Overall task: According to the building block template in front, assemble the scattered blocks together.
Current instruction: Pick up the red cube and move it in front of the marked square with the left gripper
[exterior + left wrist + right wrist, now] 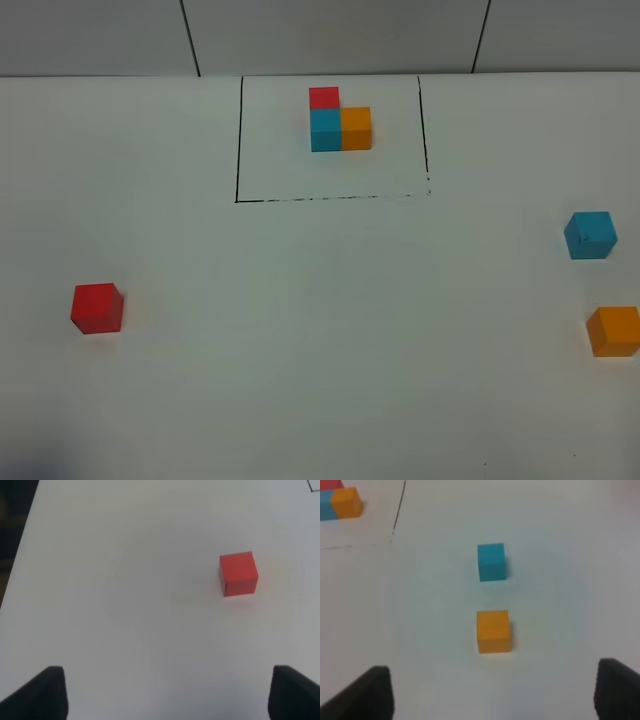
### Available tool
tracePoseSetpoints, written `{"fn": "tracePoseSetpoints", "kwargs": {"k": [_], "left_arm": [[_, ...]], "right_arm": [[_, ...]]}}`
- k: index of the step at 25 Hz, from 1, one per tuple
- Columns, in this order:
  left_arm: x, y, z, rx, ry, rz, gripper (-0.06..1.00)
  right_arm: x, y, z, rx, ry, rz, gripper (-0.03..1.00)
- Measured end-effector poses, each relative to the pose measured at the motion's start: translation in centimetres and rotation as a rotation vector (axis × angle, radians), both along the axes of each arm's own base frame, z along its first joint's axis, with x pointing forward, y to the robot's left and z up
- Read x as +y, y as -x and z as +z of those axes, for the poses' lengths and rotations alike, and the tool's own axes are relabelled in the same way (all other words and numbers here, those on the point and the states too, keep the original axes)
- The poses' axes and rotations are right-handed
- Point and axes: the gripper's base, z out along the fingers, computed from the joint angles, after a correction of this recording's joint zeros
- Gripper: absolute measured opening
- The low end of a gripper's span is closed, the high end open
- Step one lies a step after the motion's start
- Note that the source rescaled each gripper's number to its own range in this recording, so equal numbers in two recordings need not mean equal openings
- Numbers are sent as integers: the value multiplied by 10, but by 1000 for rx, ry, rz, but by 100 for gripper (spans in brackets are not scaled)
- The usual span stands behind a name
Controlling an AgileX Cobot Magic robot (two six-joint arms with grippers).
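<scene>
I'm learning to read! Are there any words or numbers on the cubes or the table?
None. The red cube, blue cube, orange cube, template and table carry no letters, numbers or signs. The only mark is the plain black frame.

Bright even light, faint soft shadows, wrist views slightly blurred
</scene>
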Motion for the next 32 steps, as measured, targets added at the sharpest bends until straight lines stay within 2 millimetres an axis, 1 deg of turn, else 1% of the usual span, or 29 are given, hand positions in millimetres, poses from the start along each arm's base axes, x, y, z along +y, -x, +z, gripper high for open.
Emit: {"fn": "tracePoseSetpoints", "kwargs": {"k": [2, 5, 8, 10, 13, 16, 18, 21, 24, 27, 32], "left_arm": [[0, -17, 14, 76, 26, 14, 93], [-2, -49, 30, 193, 83, 36, 93], [-5, -90, 39, 297, 148, 45, 93], [-6, -120, 40, 368, 171, 46, 92], [-6, -163, 32, 472, 183, 52, 92], [-7, -199, 14, 564, 184, 50, 92], [-13, -217, -4, 619, 176, 34, 92], [-27, -238, -27, 659, 163, -1, 92], [-38, -251, -45, 682, 158, -10, 92], [-39, -256, -54, 702, 158, 21, 92], [-38, -258, -63, 693, 157, 36, 92]], "right_arm": [[0, 0, 0, 0, 0, 0, 65], [0, 0, 0, 0, 0, 0, 65], [0, 0, 0, 0, 0, 0, 65], [0, 0, 0, 0, 0, 0, 65], [0, 0, 0, 0, 0, 0, 65], [0, 0, 0, 0, 0, 0, 65], [0, 0, 0, 0, 0, 0, 65], [0, 0, 0, 0, 0, 0, 65], [0, 0, 0, 0, 0, 0, 65], [0, 0, 0, 0, 0, 0, 65], [0, 0, 0, 0, 0, 0, 65]]}}
